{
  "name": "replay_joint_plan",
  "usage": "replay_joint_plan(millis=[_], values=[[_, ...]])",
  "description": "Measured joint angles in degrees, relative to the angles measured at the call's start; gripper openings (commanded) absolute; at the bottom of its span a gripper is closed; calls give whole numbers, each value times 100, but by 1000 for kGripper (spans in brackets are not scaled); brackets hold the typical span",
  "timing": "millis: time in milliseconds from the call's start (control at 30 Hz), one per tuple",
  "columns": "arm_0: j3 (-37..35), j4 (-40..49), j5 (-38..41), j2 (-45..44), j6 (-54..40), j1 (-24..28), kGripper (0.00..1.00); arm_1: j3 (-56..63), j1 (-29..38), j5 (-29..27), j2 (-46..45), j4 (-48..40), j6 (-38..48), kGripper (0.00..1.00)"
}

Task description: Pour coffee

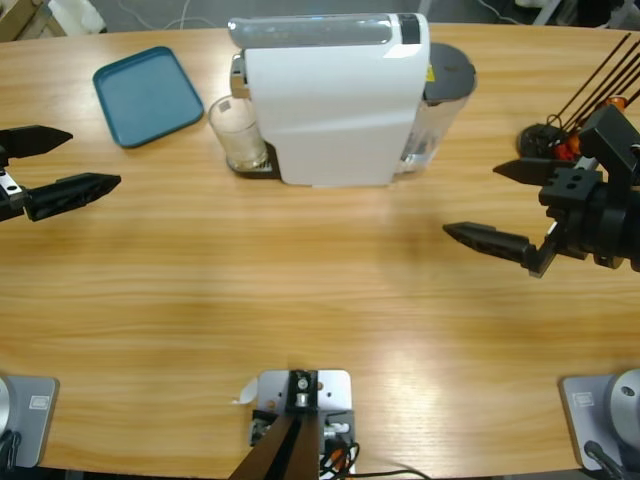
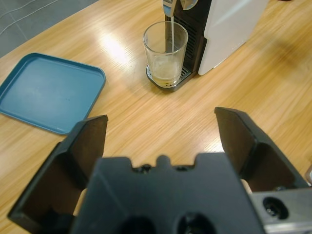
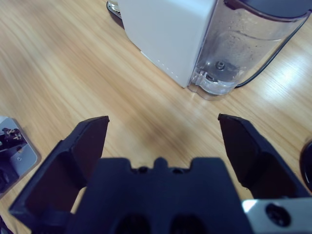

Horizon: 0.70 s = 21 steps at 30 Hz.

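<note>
A clear glass tumbler [image 1: 238,133] [image 2: 165,53] stands on the drip grate under the spout of a white coffee machine [image 1: 330,100] [image 2: 229,29]. A thin pale stream runs from the spout into it, and a shallow layer of pale coffee [image 2: 165,74] lies at its bottom. At the table's left edge my left gripper [image 1: 94,158] [image 2: 161,117] is open and empty, pointing at the glass from a distance. On the right my right gripper [image 1: 472,200] [image 3: 165,118] is also open and empty, facing the machine's rear side [image 3: 165,34].
A teal tray [image 1: 148,95] [image 2: 46,92] lies left of the glass. The machine's clear water tank [image 1: 445,90] [image 3: 243,44] sits at its right end, with a cable behind. A black stand with orange pieces [image 1: 548,140] is at the far right.
</note>
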<state>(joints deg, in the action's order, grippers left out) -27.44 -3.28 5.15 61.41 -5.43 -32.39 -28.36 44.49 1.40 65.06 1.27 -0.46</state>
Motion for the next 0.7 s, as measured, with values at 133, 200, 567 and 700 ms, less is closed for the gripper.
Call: replay_joint_plan(millis=[133,200,567,700], values=[[0,-1,0,6,0,0,954,0,0,0,0,0,-1,1000],[0,-11,0,20,0,0,956,0,0,0,0,0,-2,1000],[0,-73,0,176,0,0,954,2,0,0,0,0,-2,1000],[0,-76,0,178,0,0,954,5,0,0,0,0,-2,1000]])
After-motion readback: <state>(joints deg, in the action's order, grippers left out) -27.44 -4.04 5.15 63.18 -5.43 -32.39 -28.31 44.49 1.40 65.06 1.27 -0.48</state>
